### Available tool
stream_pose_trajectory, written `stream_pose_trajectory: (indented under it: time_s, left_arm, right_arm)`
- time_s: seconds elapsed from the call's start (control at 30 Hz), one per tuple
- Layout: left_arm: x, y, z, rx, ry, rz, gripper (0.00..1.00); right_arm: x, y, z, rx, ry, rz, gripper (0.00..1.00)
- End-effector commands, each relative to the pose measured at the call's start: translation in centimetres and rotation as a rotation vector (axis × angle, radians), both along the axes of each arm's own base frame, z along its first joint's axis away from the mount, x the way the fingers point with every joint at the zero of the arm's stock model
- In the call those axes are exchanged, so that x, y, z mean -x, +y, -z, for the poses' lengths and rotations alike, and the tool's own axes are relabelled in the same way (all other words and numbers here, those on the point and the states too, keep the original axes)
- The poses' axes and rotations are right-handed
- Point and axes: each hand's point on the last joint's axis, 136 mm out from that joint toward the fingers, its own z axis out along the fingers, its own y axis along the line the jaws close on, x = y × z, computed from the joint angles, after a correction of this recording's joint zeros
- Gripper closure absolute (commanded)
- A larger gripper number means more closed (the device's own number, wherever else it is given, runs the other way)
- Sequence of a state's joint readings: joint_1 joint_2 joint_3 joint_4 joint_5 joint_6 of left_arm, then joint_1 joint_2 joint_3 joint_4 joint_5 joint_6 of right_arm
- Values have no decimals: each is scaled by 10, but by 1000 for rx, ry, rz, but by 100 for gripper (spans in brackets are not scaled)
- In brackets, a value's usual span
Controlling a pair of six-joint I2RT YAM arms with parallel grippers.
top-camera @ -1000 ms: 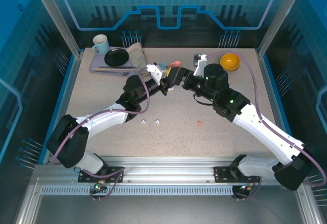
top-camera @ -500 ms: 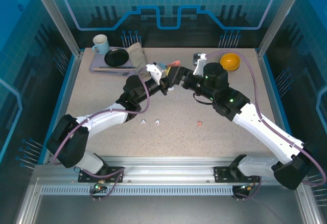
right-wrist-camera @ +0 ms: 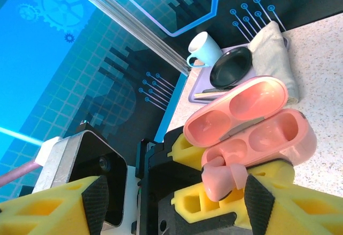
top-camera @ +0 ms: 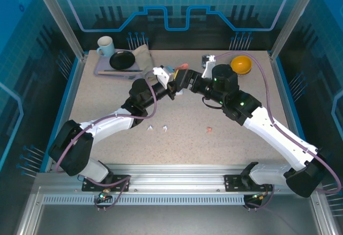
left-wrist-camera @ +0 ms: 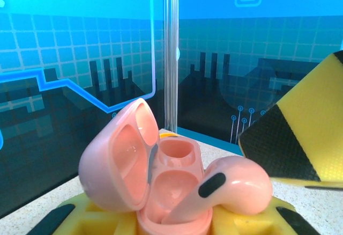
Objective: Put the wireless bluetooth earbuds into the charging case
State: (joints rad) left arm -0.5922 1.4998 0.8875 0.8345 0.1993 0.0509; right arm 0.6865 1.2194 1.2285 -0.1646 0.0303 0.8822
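Observation:
My left gripper (left-wrist-camera: 174, 221) is shut on the base of a salmon-pink charging case (left-wrist-camera: 161, 181), held upright above the table with its lid (left-wrist-camera: 115, 154) swung open. A pink earbud (left-wrist-camera: 236, 184) leans in the case's near socket, stem down and head sticking out over the rim; the far socket is empty. My right gripper (right-wrist-camera: 179, 205) stands open beside the case and earbud (right-wrist-camera: 222, 178), and one of its fingers (left-wrist-camera: 300, 138) hangs just right of the earbud. On the table lie two white earbuds (top-camera: 150, 128) (top-camera: 164, 128) and a pink one (top-camera: 208, 130). Both grippers meet at mid-table (top-camera: 176, 79).
At the back left a purple tray (top-camera: 102, 70) carries a pale mug (top-camera: 105, 45), a black plate (top-camera: 122, 59) and a folded cloth (top-camera: 142, 57). An orange bowl (top-camera: 241, 64) sits at the back right. Glass walls enclose the table.
The right arm has hardly moved. The left arm and the loose earbuds have not moved.

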Motion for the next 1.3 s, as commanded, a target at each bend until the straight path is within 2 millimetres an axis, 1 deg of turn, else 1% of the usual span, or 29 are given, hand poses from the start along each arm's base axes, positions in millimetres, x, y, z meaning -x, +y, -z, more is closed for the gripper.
stream_pose_trajectory:
  time_s: [0.0,0.13,0.2,0.3,0.4,0.47,0.67,0.87,1.27]
  left_arm:
    - [6,-7,8,-11,17,35,100]
    - [6,-7,3,12,19,36,100]
    - [5,-7,2,14,21,36,100]
    - [4,-8,5,11,29,37,100]
    - [3,-8,7,13,33,37,100]
    - [4,-9,8,13,38,42,100]
    - [3,-10,10,11,39,44,100]
    - [3,-10,10,12,38,45,100]
    - [3,-12,12,12,45,51,100]
  right_arm:
    - [7,-20,-24,-38,-66,53,28]
    - [13,-39,-22,-86,-51,117,28]
    - [15,-44,-21,-131,-36,136,27]
    - [15,-45,-18,-213,6,159,27]
    - [13,-41,-15,-277,42,160,27]
    - [11,-36,-15,-289,53,153,27]
    - [7,-22,-19,-301,56,123,27]
    - [4,-11,-19,-302,66,103,27]
    - [0,-4,-17,-305,67,90,28]
